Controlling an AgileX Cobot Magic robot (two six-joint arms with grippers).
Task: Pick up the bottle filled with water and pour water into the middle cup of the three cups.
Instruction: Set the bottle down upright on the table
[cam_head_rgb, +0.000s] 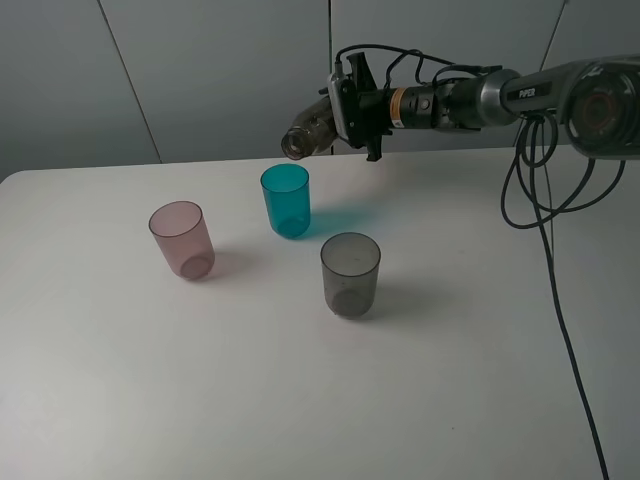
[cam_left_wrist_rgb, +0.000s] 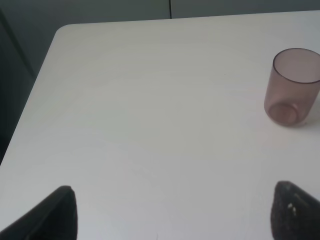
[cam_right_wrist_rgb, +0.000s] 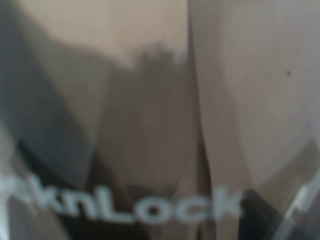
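Observation:
My right gripper (cam_head_rgb: 350, 110) is shut on the smoky grey-brown bottle (cam_head_rgb: 312, 130) and holds it tipped nearly level, its open mouth pointing left and down, above and just right of the teal-blue middle cup (cam_head_rgb: 286, 200). The bottle's body (cam_right_wrist_rgb: 160, 125) fills the right wrist view, blurred, with white lettering. The pink cup (cam_head_rgb: 183, 239) stands to the left and the smoky grey cup (cam_head_rgb: 350, 274) to the front right. My left gripper (cam_left_wrist_rgb: 175, 220) is open and empty; its fingertips (cam_left_wrist_rgb: 55, 215) hover over bare table, the pink cup (cam_left_wrist_rgb: 292, 87) ahead of it.
The white table (cam_head_rgb: 300, 400) reaches a grey wall at the back. Black cables (cam_head_rgb: 545, 190) hang from the right arm down across the table's right side. The table's left edge (cam_left_wrist_rgb: 35, 90) shows in the left wrist view.

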